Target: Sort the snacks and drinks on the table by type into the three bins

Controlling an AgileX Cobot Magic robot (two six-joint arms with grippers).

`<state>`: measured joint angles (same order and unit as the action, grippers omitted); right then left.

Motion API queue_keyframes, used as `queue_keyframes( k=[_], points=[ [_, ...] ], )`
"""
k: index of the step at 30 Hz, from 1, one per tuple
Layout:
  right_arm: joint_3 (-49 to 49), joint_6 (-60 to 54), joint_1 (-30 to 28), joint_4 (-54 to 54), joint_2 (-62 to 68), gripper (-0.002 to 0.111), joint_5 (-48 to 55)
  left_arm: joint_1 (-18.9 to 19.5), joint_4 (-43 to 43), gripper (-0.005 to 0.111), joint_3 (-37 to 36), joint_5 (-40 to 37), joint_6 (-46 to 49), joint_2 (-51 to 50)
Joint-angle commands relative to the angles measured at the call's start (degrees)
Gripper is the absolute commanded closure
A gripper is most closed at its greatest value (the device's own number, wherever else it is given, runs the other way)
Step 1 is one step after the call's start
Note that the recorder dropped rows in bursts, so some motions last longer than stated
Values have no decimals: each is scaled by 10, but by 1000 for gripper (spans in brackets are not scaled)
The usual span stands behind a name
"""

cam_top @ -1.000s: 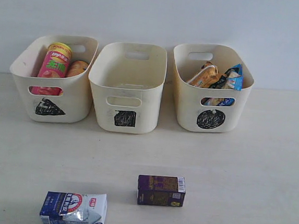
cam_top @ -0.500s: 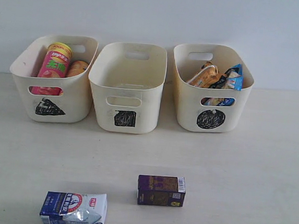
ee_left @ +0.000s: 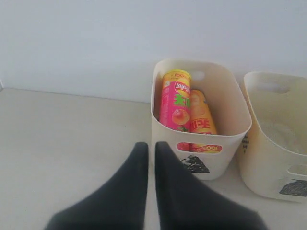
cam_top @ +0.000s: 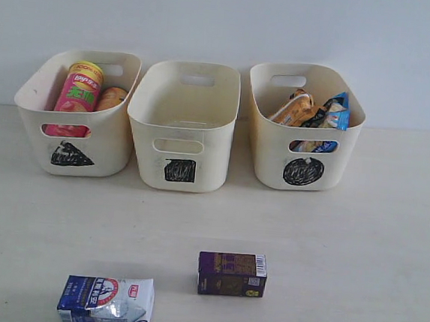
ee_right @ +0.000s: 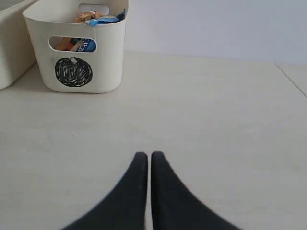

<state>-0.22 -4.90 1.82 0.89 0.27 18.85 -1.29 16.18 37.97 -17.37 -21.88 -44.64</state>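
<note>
Carton point(cam_top: 231, 274) and pouch point(cam_top: 105, 301) lie on table point(cam_top: 357, 256); left hand point(ee_left: 150, 146), right hand point(ee_right: 148, 155) closed.

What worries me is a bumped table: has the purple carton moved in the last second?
No. The purple carton sits in the same spot in front of the square-marked bin as before.

Purple carton point(cam_top: 231, 274) and milk pouch point(cam_top: 105, 301) lie apart (bins point(cam_top: 182, 128) behind).

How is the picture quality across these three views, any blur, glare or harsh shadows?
Exterior view: soft, even light, only faint shadows beside the three bins, no glare. Left wrist view: the left hand is blurred near the lens, the chip tubes sharper. Right wrist view: the right hand likewise soft, the circle bin clear.
</note>
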Motion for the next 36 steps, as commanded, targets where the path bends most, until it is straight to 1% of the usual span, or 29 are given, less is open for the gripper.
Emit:
queue_keyframes(
  k=[1,4,5,7,12,17,21,22,26,28,32,36],
  points=[
    [2,-1,-2,-1,-3,108,-4,1,-7,102,-35,-2,8,82],
    [2,-1,-2,-1,-3,108,-4,1,-17,102,-53,-26,9,140],
    [2,-1,-2,-1,-3,108,-4,1,-19,102,-54,-60,9,162],
    [2,-1,-2,-1,-3,108,-4,1,-31,102,-54,-99,4,201],
    [2,-1,-2,-1,-3,108,-4,1,-36,102,-54,-103,5,252],
    [2,-1,-2,-1,-3,108,-4,1,-40,102,-54,-109,5,279],
    [2,-1,-2,-1,-3,108,-4,1,-41,102,-60,-108,47,282],
    [2,-1,-2,-1,-3,108,-4,1,-44,102,-66,-100,59,282],
    [2,-1,-2,-1,-3,108,-4,1,-62,102,-144,12,65,282],
    [2,-1,-2,-1,-3,108,-4,1,-68,102,-171,50,65,282],
    [2,-1,-2,-1,-3,108,-4,1,-68,102,-218,76,65,299],
    [2,-1,-2,-1,-3,108,-4,1,-67,102,-276,95,65,390]
  ],
)
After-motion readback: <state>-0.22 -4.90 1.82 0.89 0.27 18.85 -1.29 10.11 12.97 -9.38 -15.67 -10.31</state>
